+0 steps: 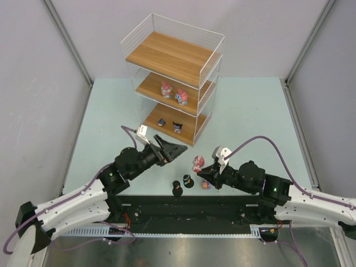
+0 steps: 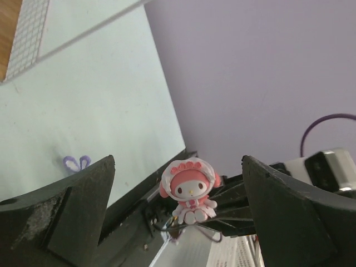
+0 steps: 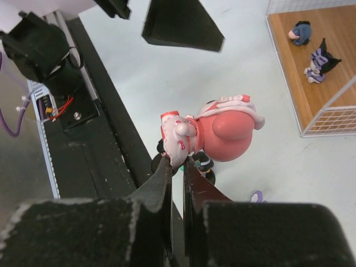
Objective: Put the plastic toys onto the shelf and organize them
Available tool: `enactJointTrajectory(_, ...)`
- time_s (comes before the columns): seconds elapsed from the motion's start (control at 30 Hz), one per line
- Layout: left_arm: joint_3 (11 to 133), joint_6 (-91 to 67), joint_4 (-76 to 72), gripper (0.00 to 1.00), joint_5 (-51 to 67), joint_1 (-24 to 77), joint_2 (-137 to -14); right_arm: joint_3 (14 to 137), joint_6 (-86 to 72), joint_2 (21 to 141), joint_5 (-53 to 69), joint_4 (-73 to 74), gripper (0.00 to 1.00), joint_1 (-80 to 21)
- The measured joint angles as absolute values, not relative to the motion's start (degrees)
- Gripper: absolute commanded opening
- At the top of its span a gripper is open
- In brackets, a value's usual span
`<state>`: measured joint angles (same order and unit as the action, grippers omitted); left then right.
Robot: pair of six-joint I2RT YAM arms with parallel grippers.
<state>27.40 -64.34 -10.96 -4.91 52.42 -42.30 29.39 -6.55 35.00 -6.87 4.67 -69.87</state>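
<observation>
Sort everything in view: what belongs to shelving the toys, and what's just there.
Job: shelf; two pink toys, middle board; two dark toys, bottom board; pink toy in right gripper; two black-based toys on table; purple-eared toy.
Just there: purple cables; black rail.

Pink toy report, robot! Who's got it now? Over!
Right fingers shut on pink toy. Left fingers wide open, empty. They sit right before the shelf, may block the way. Over.
</observation>
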Motion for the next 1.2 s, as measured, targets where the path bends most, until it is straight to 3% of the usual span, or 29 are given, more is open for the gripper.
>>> enactJointTrajectory(0.3,31.0,-62.7,-12.1,1.00,9.6,52.1,-55.2,33.0,-2.7,40.2,-9.8,6.4,0.00,-76.4)
enactJointTrajectory(1.2,30.9,-61.7,-17.6,1.00,20.3,52.1,-55.5,34.5,-1.3,40.4,-12.1,8.0,0.00,-78.2)
